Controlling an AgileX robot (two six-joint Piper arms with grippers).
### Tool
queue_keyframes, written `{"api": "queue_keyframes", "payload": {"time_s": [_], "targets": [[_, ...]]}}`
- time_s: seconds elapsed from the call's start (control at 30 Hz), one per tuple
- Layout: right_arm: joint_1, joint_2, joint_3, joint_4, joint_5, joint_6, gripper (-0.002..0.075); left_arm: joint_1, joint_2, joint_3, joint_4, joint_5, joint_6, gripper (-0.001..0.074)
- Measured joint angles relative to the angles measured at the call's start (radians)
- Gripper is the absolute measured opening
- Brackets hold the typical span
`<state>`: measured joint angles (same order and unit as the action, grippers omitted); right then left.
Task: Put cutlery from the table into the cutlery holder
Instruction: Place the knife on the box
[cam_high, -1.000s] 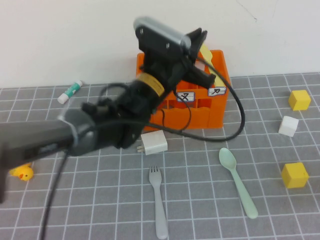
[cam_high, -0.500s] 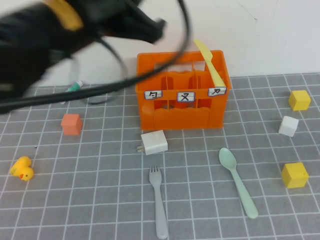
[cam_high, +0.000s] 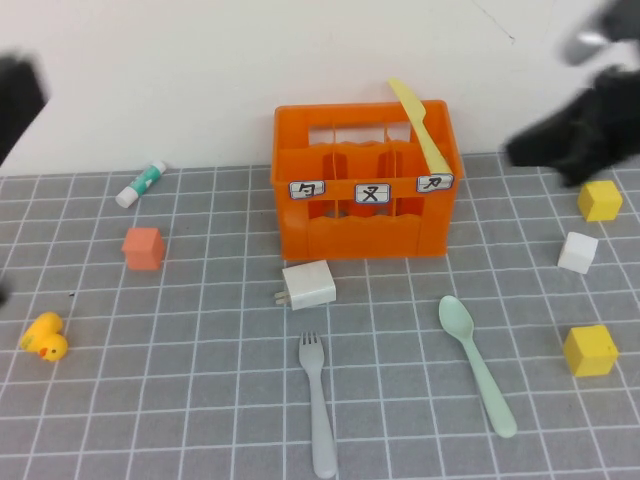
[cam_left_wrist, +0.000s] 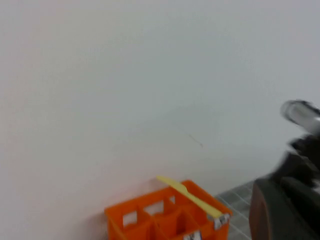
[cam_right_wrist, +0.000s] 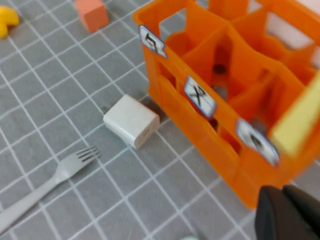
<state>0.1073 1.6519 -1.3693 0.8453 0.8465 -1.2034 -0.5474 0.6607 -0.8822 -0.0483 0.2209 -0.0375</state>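
Note:
The orange cutlery holder (cam_high: 365, 190) stands at the back middle of the grid table (cam_high: 200, 400). The pale yellow knife (cam_high: 420, 125) lies across the top of its right compartment, sticking out above the rim. The grey fork (cam_high: 318, 405) and the mint-green spoon (cam_high: 475, 365) lie in front of it. My left gripper (cam_left_wrist: 285, 212) is a dark blur, high and off to the left, looking at the holder (cam_left_wrist: 165, 220) from afar. My right gripper (cam_right_wrist: 285, 212) is shut and empty, raised near the holder's right end (cam_right_wrist: 225, 100); its arm is a blur at the upper right (cam_high: 590, 125).
A white charger (cam_high: 308, 284) lies just in front of the holder. An orange cube (cam_high: 143, 248), a yellow duck (cam_high: 45, 338) and a white-and-green tube (cam_high: 140, 183) are on the left. Two yellow cubes (cam_high: 599, 200) (cam_high: 589, 350) and a white cube (cam_high: 577, 251) are on the right.
My left arm has pulled away from the holder up and to the left, leaving the knife lying across the top of the right compartment. My right arm has come into view at the upper right.

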Motion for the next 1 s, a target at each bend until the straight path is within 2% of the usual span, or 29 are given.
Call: {"api": "queue_keyframes", "payload": {"time_s": [0.17,0.33,0.47,1.0], "targets": [[0.088,0.263,-0.312,-0.174,0.087,0.153,-0.0003,0.000,-0.139,0.089,-0.022,0.078,-0.037,0.0001],[0.108,0.489,-0.624,-0.276,0.229,0.261,-0.0003,0.000,-0.183,0.113,-0.023,0.135,-0.054,0.0001],[0.117,0.583,-0.819,-0.329,0.279,0.345,-0.0003,0.000,-0.184,0.114,0.003,0.147,-0.050,0.0001],[0.131,0.657,-0.873,-0.368,0.289,0.382,-0.0003,0.000,-0.184,0.114,0.063,0.161,-0.050,0.0001]]}}
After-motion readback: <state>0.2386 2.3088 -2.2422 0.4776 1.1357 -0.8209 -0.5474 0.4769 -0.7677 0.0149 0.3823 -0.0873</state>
